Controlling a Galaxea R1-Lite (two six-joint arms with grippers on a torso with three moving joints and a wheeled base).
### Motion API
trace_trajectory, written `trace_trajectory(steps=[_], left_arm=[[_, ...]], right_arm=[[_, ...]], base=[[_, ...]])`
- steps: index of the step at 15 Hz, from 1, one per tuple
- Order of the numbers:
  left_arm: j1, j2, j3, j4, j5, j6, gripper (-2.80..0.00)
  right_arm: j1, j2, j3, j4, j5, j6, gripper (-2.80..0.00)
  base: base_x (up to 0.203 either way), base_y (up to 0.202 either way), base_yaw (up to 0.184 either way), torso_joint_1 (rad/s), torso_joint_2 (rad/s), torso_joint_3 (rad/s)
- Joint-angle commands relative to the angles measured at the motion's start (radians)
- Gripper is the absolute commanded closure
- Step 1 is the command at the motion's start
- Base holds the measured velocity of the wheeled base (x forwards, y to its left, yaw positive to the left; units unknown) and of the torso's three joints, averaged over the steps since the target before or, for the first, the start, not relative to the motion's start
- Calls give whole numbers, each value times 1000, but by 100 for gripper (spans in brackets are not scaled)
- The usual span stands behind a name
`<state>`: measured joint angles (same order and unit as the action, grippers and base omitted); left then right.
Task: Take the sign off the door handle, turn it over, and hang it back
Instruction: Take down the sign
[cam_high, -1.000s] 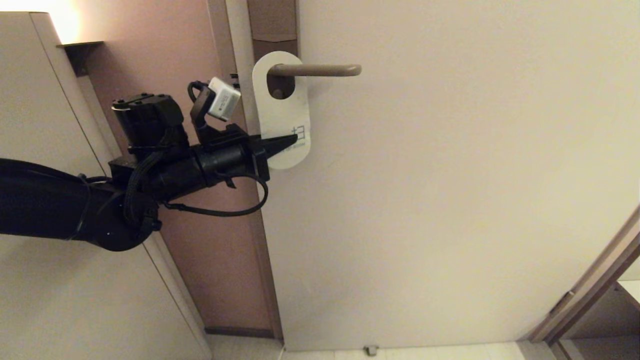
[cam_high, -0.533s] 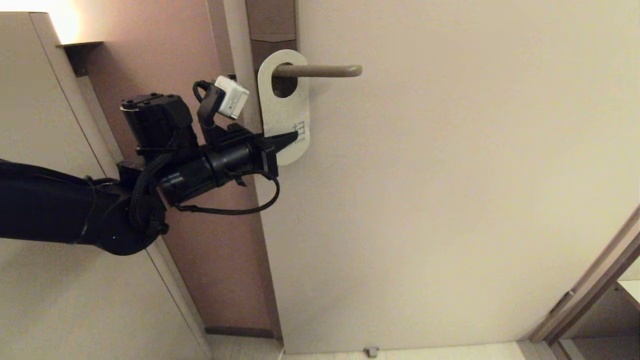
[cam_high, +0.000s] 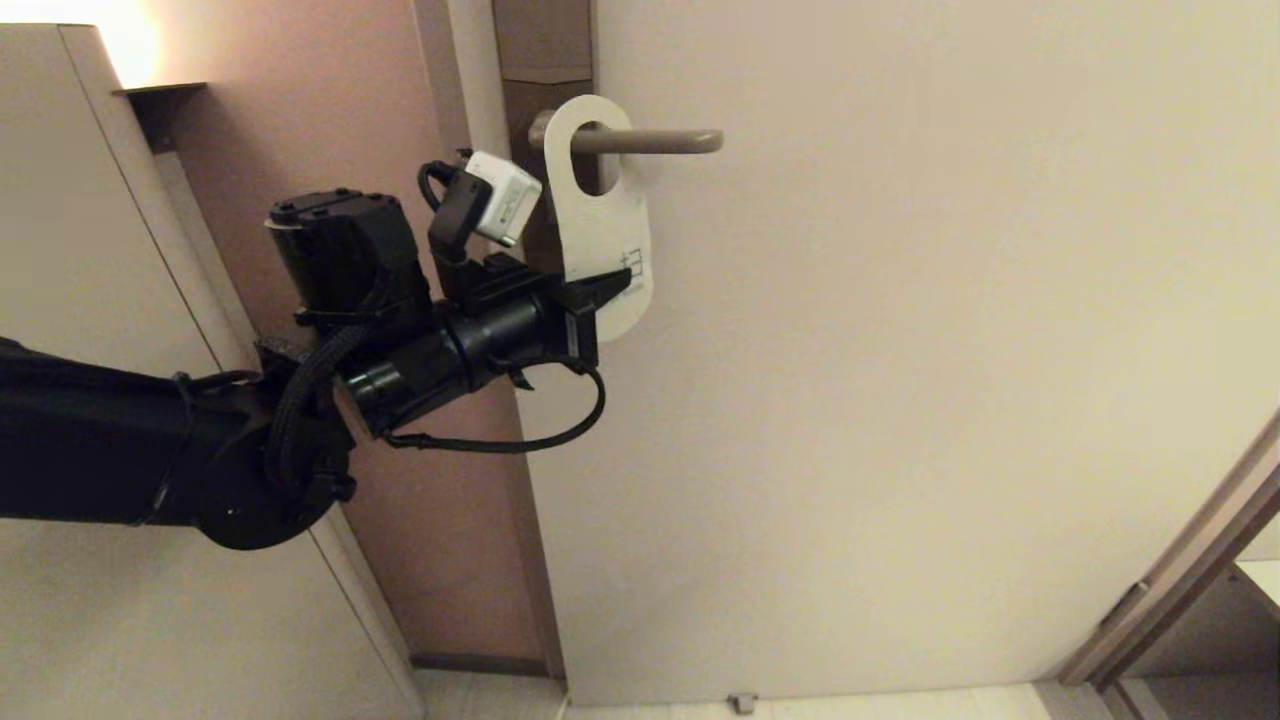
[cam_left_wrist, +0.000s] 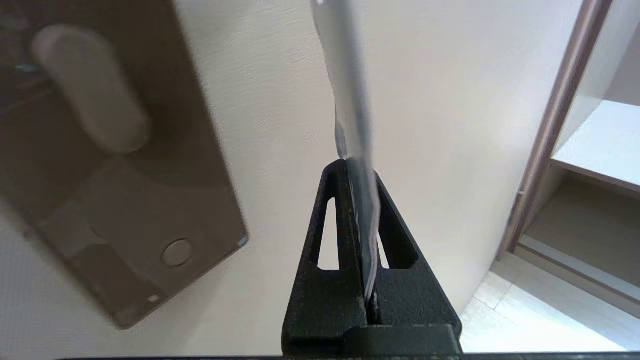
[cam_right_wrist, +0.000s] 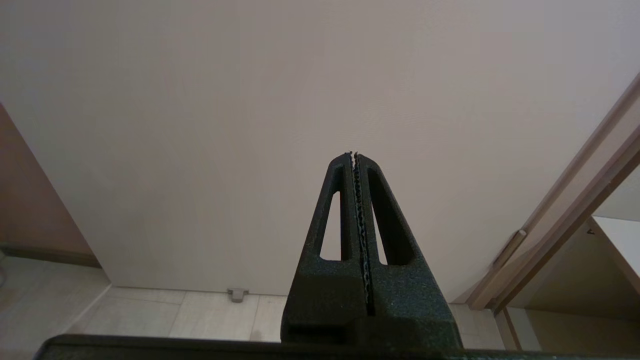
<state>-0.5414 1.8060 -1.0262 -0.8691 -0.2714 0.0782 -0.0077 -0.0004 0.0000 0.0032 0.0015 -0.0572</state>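
Note:
The sign (cam_high: 603, 228), white side towards the head camera, hangs by its oval hole on the door handle (cam_high: 665, 141), a little way out from the brown backplate (cam_high: 545, 60). My left gripper (cam_high: 622, 283) comes in from the left and is shut on the sign's lower edge. In the left wrist view the sign (cam_left_wrist: 348, 80) runs edge-on out of the shut left gripper (cam_left_wrist: 357, 169), with the door handle (cam_left_wrist: 90, 90) and backplate (cam_left_wrist: 150, 225) off to one side. My right gripper (cam_right_wrist: 354, 156) is shut on nothing, parked low and facing the door.
The pale door (cam_high: 900, 400) fills the middle and right of the head view. A small floor door stop (cam_high: 741, 702) sits at its foot. An open wooden cabinet (cam_high: 1200, 620) stands at the lower right, a wall panel (cam_high: 90, 250) at the left.
My left gripper has moved right and slightly up with the sign. The sign's hole has slid along the lever away from the backplate, and the card has swung to a new angle.

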Motion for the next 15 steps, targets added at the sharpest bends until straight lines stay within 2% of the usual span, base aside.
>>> trace_trajectory(steps=[1,8,15], left_arm=[[-24,-4,1,-5,16,9,0],[-60,18,-10,0,111,22,0],[-60,21,-44,22,113,25,0]], right_arm=[[0,0,0,0,0,-1,0],[0,0,0,0,0,-1,0],[0,0,0,0,0,-1,0]], base=[[0,0,0,0,0,0],[0,0,0,0,0,0],[0,0,0,0,0,0]])
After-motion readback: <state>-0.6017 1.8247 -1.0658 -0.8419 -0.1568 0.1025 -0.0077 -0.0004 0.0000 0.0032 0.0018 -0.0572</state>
